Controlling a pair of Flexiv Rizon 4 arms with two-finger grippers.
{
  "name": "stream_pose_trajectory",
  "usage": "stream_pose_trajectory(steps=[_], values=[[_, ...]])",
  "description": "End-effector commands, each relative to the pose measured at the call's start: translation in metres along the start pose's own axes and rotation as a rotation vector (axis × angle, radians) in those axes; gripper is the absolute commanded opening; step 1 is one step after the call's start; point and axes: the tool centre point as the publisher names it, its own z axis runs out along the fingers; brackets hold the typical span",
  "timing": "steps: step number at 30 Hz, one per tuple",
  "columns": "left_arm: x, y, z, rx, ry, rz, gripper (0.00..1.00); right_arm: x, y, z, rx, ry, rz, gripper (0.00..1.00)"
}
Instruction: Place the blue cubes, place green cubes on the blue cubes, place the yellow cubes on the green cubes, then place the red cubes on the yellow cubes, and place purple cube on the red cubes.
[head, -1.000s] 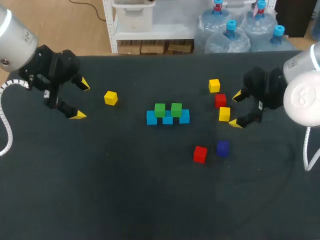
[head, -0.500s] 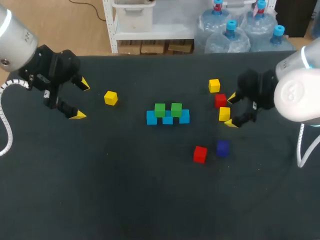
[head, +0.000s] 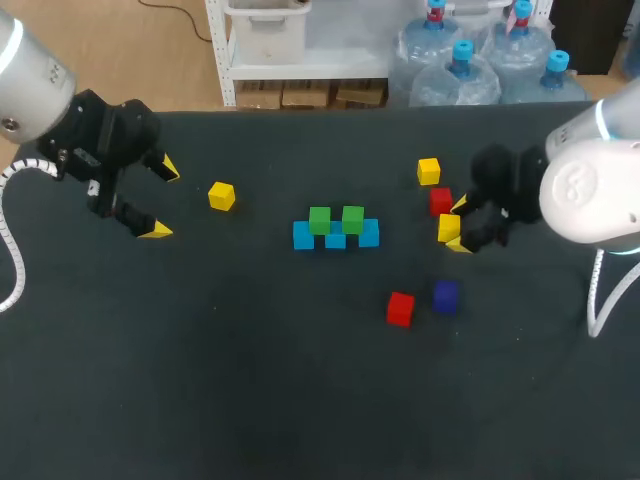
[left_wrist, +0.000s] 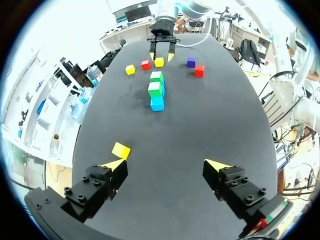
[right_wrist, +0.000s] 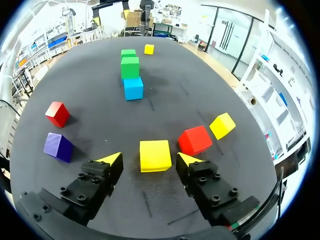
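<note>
Advance of right gripper (head: 458, 224) is shown: fingers spread astride yellow cube (head: 448, 228), w/o grip. Grasp is judged next.

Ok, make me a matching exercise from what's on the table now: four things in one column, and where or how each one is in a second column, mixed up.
Things
1. purple cube
2. green cubes
3. left pincer
4. right pincer

States
A. open, with a yellow cube between its tips, not gripped
B. on top of the blue cubes
C. open, nothing between its tips
D. right beside a red cube

Pairs: 1-D, 2-B, 3-C, 4-A.
</note>
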Motion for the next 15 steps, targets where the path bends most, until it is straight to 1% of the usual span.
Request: stream_pose_trajectory(steps=[1, 9, 15], values=[[0.001, 0.000, 0.000, -0.001, -0.005, 0.003, 1.00, 0.001, -0.003, 0.003, -0.005, -0.004, -0.001, 0.69], [0.001, 0.000, 0.000, -0.001, -0.005, 0.003, 1.00, 0.002, -0.010, 0.000, 0.000, 0.006, -0.005, 0.67], [0.001, 0.000, 0.000, -0.001, -0.005, 0.003, 1.00, -0.001, -0.015, 0.002, 0.002, 0.005, -0.008, 0.69]])
